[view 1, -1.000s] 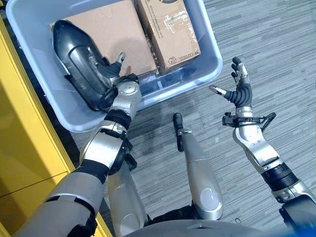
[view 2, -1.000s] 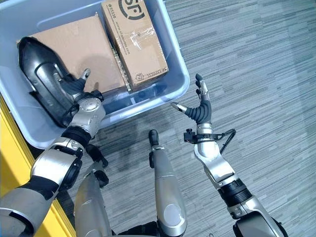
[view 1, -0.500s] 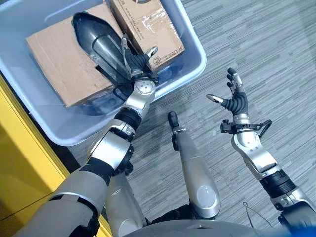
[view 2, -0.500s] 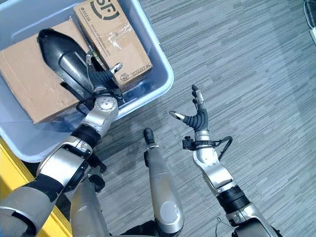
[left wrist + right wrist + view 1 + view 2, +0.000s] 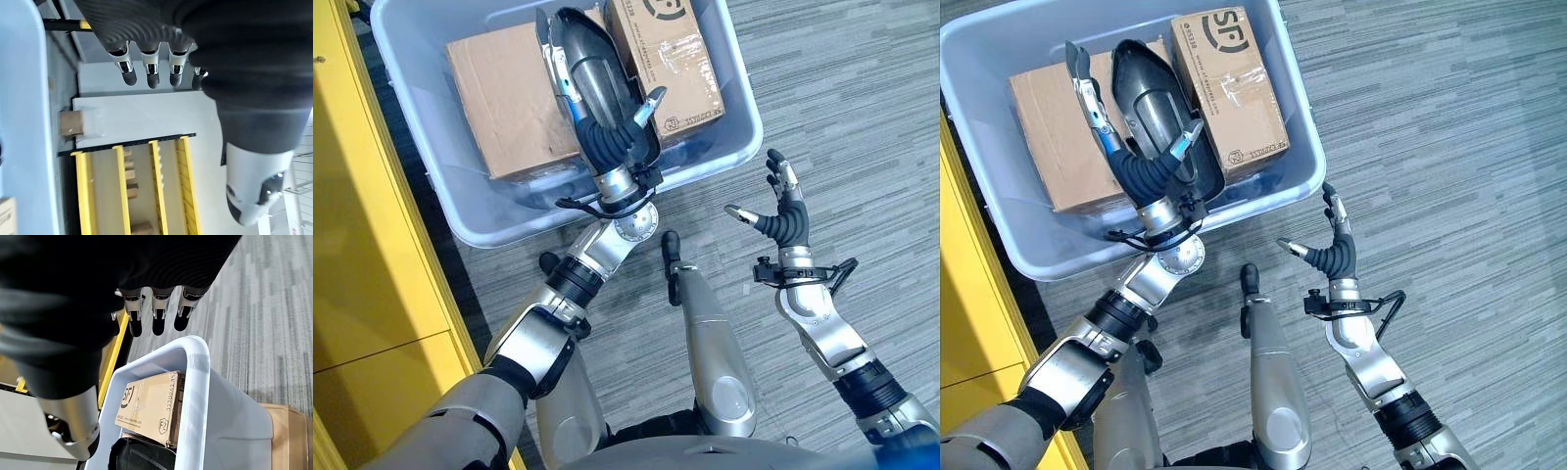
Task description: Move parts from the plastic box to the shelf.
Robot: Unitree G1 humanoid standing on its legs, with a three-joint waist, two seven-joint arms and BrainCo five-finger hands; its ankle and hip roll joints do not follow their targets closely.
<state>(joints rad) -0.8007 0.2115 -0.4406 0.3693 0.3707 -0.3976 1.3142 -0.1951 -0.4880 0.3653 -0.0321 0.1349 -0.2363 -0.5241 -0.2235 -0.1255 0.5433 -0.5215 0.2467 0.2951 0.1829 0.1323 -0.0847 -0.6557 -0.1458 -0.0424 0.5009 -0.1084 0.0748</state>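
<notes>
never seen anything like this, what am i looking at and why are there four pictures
This is a humanoid robot seen through its own cameras. Two pictures come from the two eyes of a camera on its head, looking down; they show one scene from slightly different spots. The other two come from cameras on its wrists, looking along each hand.

On the grey carpet stands a pale blue plastic box. In it lie a large flat cardboard box and a smaller taped cardboard box. The left hand reaches over the plastic box with its palm empty and its fingers straight, above a dark, glossy, pointed part lying in the box. The right hand is open over the carpet, holding nothing. A yellow shelf stands on the robot's left.
</notes>
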